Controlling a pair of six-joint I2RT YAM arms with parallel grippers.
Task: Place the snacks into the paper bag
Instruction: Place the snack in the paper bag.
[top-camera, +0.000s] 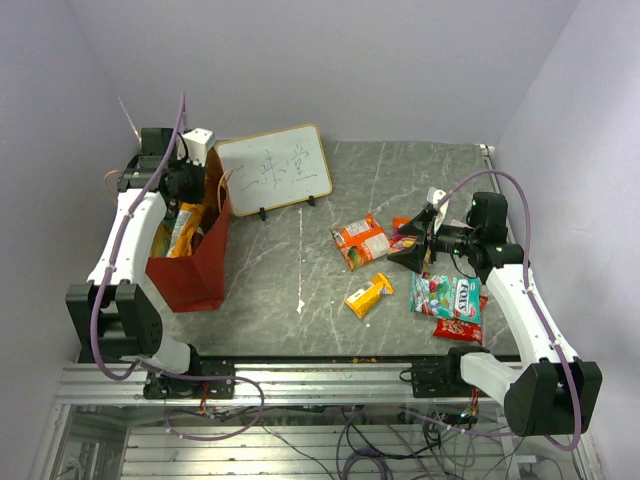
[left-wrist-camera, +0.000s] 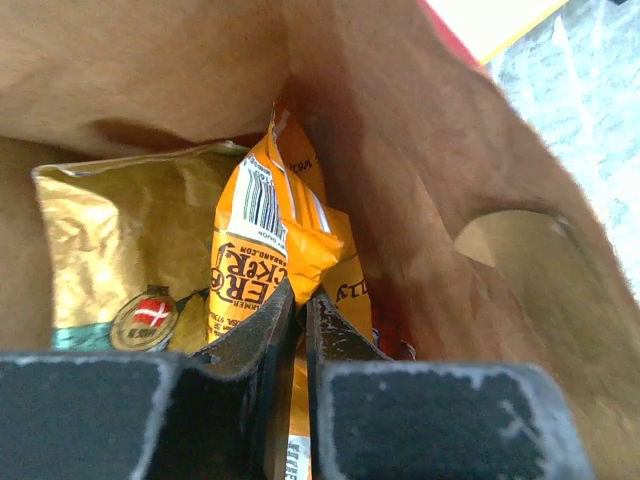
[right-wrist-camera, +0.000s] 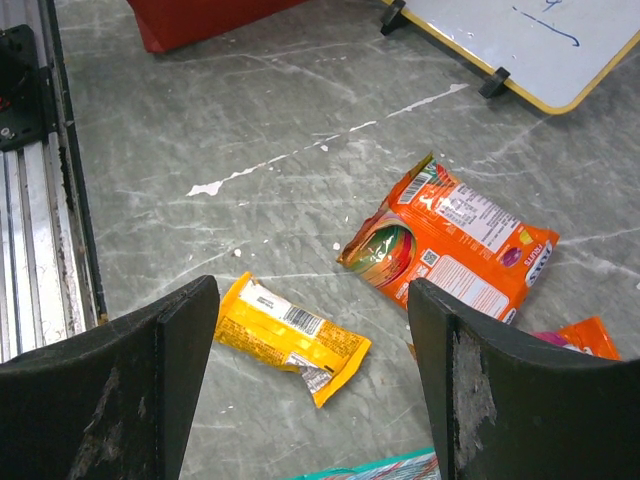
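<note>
Two grippers logged. Right gripper (right-wrist-camera: 312, 288) spread wide above the table (top-camera: 400, 180). Teal-white candy bag (top-camera: 447, 296), 4 o'clock, overlaps a red pack (top-camera: 458, 328); yellow pack (right-wrist-camera: 290, 337) at 5 o'clock, orange packet (right-wrist-camera: 450, 245) near centre. Left gripper (left-wrist-camera: 300, 295), inside the paper bag (top-camera: 190, 270) at 9 o'clock, pinches an orange chip bag (left-wrist-camera: 265, 250); gold packet (left-wrist-camera: 120, 250) partly hidden.

Btm of orange chip bag (left-wrist-camera: 262, 240) hidden behind left gripper (left-wrist-camera: 301, 297); whiteboard (right-wrist-camera: 520, 40) cut by pic edge.

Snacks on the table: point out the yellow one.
The yellow pack, lying alone toward the front. The orange pack sits behind it; the teal-white bag and red packet lie to its right.
</note>
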